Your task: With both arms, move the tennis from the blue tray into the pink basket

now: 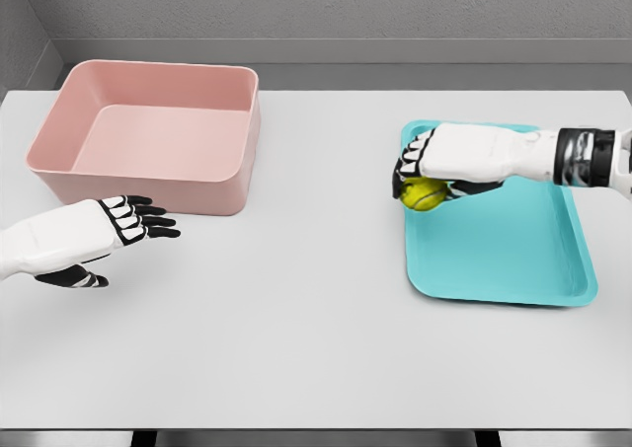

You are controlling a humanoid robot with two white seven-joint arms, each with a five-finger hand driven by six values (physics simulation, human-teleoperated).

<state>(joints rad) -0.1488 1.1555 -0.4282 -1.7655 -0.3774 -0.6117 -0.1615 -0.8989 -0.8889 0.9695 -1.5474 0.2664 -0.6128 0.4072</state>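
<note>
A yellow-green tennis ball [425,194] is held up over the middle of the blue tray's left edge, on the right of the table. My right hand [420,171] reaches in from the right and curls over the ball, its fingers wrapped around the top and left side. The pink basket [148,136] stands at the back left with nothing inside. Just in front of the basket's near wall, my left hand [138,220] hovers over the table with fingers stretched out flat, holding nothing.
The grey-white table [296,319] spans the whole view, with its front edge near the bottom. A grey wall runs behind it. Bare tabletop lies between the basket and the tray.
</note>
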